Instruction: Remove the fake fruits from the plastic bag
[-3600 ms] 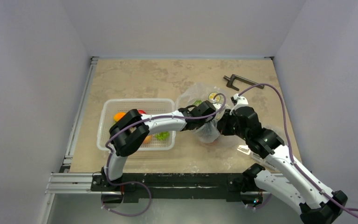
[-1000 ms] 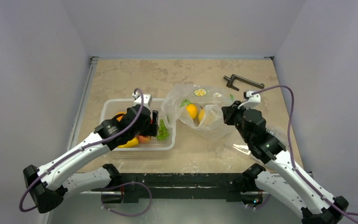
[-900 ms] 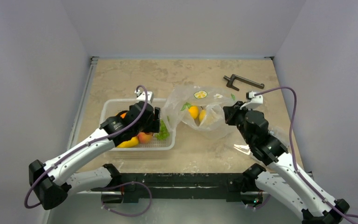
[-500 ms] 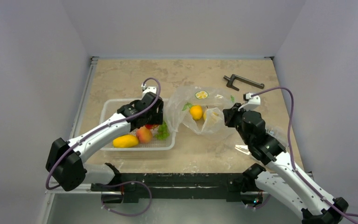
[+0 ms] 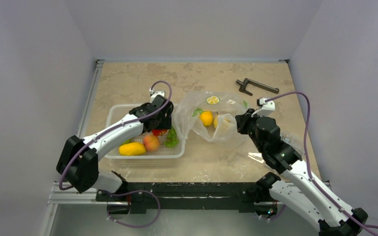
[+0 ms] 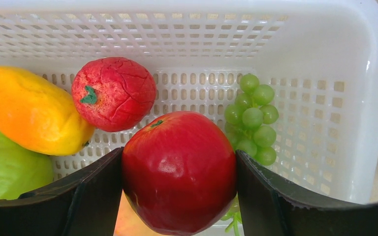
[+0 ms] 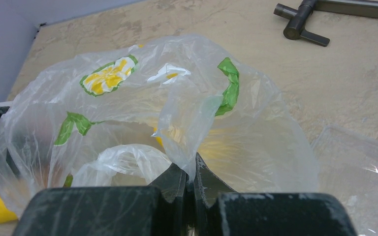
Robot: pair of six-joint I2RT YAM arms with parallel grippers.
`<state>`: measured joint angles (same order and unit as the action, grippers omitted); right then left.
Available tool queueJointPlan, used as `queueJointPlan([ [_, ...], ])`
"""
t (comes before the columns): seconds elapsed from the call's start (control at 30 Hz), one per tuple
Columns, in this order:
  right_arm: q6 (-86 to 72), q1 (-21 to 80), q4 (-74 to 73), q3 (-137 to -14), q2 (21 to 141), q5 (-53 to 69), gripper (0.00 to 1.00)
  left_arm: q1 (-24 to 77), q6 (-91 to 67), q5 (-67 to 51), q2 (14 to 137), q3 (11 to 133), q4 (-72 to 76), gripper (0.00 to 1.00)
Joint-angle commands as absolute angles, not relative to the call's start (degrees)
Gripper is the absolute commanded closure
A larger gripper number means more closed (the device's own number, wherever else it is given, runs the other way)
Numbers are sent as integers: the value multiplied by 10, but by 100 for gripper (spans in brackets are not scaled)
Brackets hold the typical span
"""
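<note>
Could bounce or roll out if let go from this height: round, glossy deep-red toy apple (image 6: 179, 172), clamped at its sides between the fingers of the left gripper (image 6: 178, 153), held over the white perforated plastic basket (image 6: 325, 44) toward its 2 o'clock corner. Might also glance off the cracked matte red fruit (image 6: 113, 93) or the smooth green grapes (image 6: 251, 118).

Could slip or tear: crinkly clear thin-film bag (image 7: 128, 98) printed with lemon slices, at 3 o'clock of the basket, pinched by one thin fold in the fully closed right gripper (image 7: 191, 172). Inside it, not yet out: stubby yellowish fruit (image 5: 206, 118).
</note>
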<state>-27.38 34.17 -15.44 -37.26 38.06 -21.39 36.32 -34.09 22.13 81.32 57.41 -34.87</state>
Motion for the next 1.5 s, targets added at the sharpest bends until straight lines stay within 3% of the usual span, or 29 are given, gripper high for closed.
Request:
queueJointPlan([
  [0.0, -269, 341, -145, -375, 376, -210, 100, 355, -361, 219, 811, 571, -333, 40],
  [0.1, -275, 341, -148, -372, 377, -205, 100, 353, -360, 216, 799, 563, -331, 22],
  [0.23, -279, 341, -156, -374, 379, -194, 100, 352, -359, 211, 778, 557, -332, 12],
  [0.5, -288, 341, -173, -385, 381, -174, 100, 351, -347, 188, 699, 567, -364, 9],
  [0.73, -322, 341, -214, -389, 384, -112, 100, 351, -350, 53, 579, 564, -344, 8],
  [0.9, -390, 341, -333, -411, 390, -113, 100, 362, -368, -131, 557, 568, -237, 13],
  [0.97, -411, 341, -366, -414, 396, -107, 100, 403, -374, -152, 579, 583, -202, 15],
  [1.1, -460, 341, -413, -412, 405, -112, 100, 505, -349, -103, 659, 648, -184, 19],
  [1.3, -497, 341, -438, -391, 405, -120, 100, 561, -346, -65, 781, 681, -134, 29],
  [1.47, -475, 341, -407, -384, 392, -113, 100, 578, -303, -4, 882, 752, -183, 49],
])
